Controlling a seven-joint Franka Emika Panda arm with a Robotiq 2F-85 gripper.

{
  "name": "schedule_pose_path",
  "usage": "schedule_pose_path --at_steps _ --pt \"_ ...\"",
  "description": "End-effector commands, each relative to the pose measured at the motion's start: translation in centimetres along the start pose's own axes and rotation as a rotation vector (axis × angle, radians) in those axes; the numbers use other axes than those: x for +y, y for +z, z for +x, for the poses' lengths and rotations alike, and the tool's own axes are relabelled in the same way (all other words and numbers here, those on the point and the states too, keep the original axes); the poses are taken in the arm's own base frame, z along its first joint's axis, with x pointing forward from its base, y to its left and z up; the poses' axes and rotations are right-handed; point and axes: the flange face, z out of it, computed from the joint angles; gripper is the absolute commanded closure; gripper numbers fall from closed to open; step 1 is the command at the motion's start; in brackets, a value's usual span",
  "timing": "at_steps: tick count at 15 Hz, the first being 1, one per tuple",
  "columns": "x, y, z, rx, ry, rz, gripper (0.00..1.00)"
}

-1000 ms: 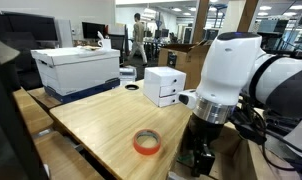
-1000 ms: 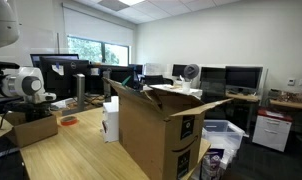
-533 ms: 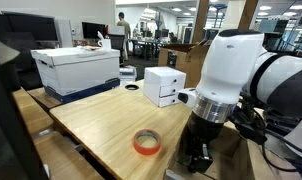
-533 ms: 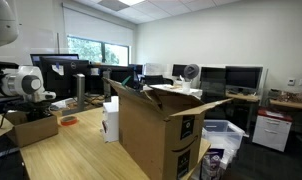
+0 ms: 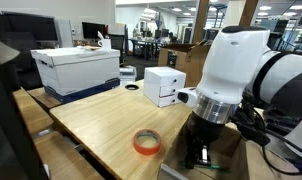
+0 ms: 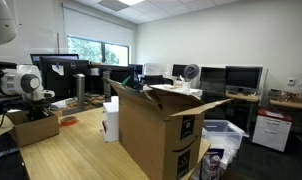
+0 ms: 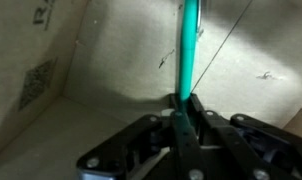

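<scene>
In the wrist view my gripper [image 7: 184,100] is shut on a thin teal stick [image 7: 189,45], which runs straight up out of the jaws. Behind it lies the inside of a brown cardboard box [image 7: 61,60] with a printed label on its wall. In an exterior view the gripper [image 5: 197,158] hangs low inside an open cardboard box on the wooden table [image 5: 101,125], with something green beside it. An orange tape roll [image 5: 146,143] lies on the table just to its left. In an exterior view the arm [image 6: 26,85] reaches down over a small cardboard box [image 6: 33,127].
A small white box [image 5: 163,86] and a large white storage box with a blue base [image 5: 77,68] stand on the table's far side. A tall open cardboard box [image 6: 156,130] stands on the table. Desks with monitors [image 6: 241,78] line the room.
The jaws have closed from wide open onto the teal stick. The arm has hardly moved. A person walking in the background has gone from view.
</scene>
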Motion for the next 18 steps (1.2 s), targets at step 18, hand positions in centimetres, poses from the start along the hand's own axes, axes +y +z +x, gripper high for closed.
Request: schedule_pose_path --at_steps 18 --pt "-1.2 -3.1 -0.5 -0.044 -0.007 -0.022 0.95"
